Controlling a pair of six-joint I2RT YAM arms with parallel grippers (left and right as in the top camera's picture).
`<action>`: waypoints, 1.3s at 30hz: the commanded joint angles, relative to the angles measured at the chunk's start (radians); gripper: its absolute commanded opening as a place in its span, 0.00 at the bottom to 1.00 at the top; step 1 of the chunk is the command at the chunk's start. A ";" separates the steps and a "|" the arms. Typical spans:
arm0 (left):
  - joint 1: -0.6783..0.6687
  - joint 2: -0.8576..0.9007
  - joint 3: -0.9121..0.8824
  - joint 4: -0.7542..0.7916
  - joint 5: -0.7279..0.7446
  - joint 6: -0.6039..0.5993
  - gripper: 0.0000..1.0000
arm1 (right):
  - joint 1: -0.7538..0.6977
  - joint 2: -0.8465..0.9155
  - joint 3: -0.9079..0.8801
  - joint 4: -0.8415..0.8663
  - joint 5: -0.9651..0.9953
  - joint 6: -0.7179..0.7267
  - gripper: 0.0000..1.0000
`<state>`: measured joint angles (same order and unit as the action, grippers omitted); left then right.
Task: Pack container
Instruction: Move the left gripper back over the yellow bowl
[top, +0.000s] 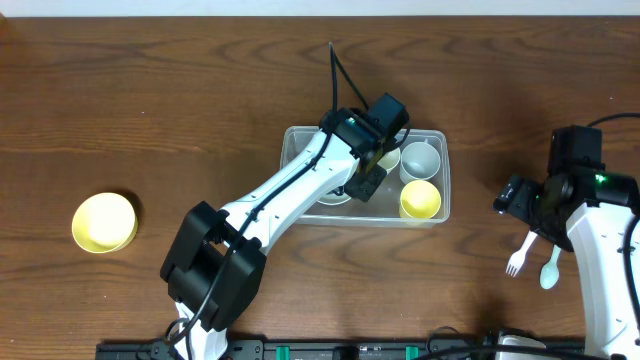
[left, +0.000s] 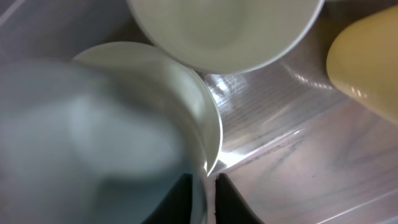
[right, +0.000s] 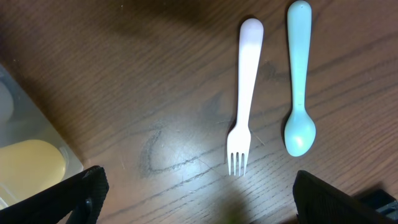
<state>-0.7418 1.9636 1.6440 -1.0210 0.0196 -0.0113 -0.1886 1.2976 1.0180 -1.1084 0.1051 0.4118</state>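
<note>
The clear plastic container (top: 380, 221) stands mid-table. It holds two white cups (top: 421, 158), a yellow cup (top: 420, 199) and a pale bowl (top: 332, 197). My left gripper (top: 365, 185) is down inside the container. In the left wrist view it (left: 210, 196) is shut on the rim of a second pale bowl (left: 155, 106), which is held above the first beside the white cups (left: 224, 31) and the yellow cup (left: 367, 56). My right gripper (top: 505, 200) is open and empty above the bare table, right of the container, and also shows in the right wrist view (right: 205, 199).
A white fork (top: 519, 257) and a pale blue spoon (top: 549, 268) lie side by side on the table near my right arm; the right wrist view shows the fork (right: 244, 93) and the spoon (right: 298, 81). A yellow bowl (top: 104, 222) sits at the far left.
</note>
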 joint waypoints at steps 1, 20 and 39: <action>-0.002 0.005 -0.006 -0.002 -0.002 0.008 0.41 | -0.008 -0.002 -0.002 -0.003 0.002 -0.010 0.96; 0.047 -0.216 0.051 -0.101 -0.227 -0.053 0.47 | -0.008 -0.002 -0.002 -0.003 0.002 -0.010 0.96; 1.108 -0.346 -0.125 -0.126 -0.090 -0.352 0.88 | -0.008 -0.002 -0.002 -0.006 0.002 -0.018 0.97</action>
<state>0.2943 1.5787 1.5826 -1.1591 -0.1276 -0.3088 -0.1886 1.2976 1.0180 -1.1137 0.1047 0.4084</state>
